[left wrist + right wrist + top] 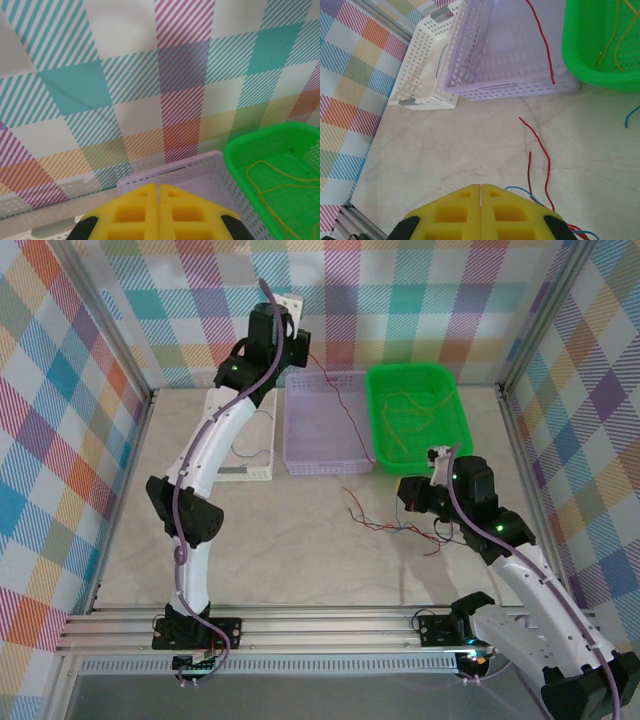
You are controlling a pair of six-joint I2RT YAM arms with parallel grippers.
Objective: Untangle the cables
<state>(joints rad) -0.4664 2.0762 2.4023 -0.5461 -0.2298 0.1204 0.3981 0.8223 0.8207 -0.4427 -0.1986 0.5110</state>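
Right wrist view: closed right gripper [480,187], loose cables [548,167] just ahead-right of its tips. Left gripper [159,187] pinches a red cable [548,50] trailing below it.

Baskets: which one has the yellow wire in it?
The green basket, rightmost of the three: yellow wire loops on its floor. A red wire crosses the lavender basket beside it instead.

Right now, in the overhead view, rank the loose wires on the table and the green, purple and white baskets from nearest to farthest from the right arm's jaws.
1. Loose wires, on the table, front right.
2. Green basket, just behind.
3. Purple basket, back centre.
4. White basket, far left.
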